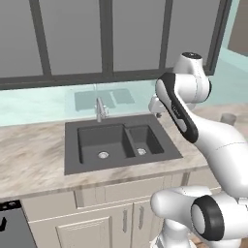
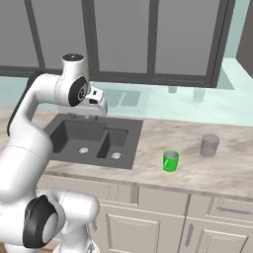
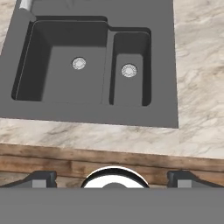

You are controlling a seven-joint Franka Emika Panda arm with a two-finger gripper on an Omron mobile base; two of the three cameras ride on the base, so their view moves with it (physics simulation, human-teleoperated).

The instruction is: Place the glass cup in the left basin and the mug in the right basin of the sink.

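The dark sink (image 1: pixel 116 164) is set into the marble counter. Its wider left basin (image 1: pixel 99 138) and narrower right basin (image 1: pixel 145 135) each have a silver drain. In the hand view I look straight down on the left basin (image 3: pixel 57 74) and right basin (image 3: pixel 129 89). The green mug (image 2: pixel 170 161) stands upright on the counter right of the sink (image 2: pixel 133 143). The glass cup (image 2: pixel 209 145) stands farther right and back, also seen as the glass cup (image 1: pixel 227 118). My gripper (image 2: pixel 89 114) hangs high near the front edge of the sink, open, with wide-apart fingertips (image 3: pixel 40 178) holding nothing.
A slim silver faucet (image 1: pixel 100 110) rises behind the left basin. Windows run along the wall behind the counter. White cabinet doors (image 2: pixel 148 227) sit below the counter, and a stove corner (image 1: pixel 9 218) shows at the far left.
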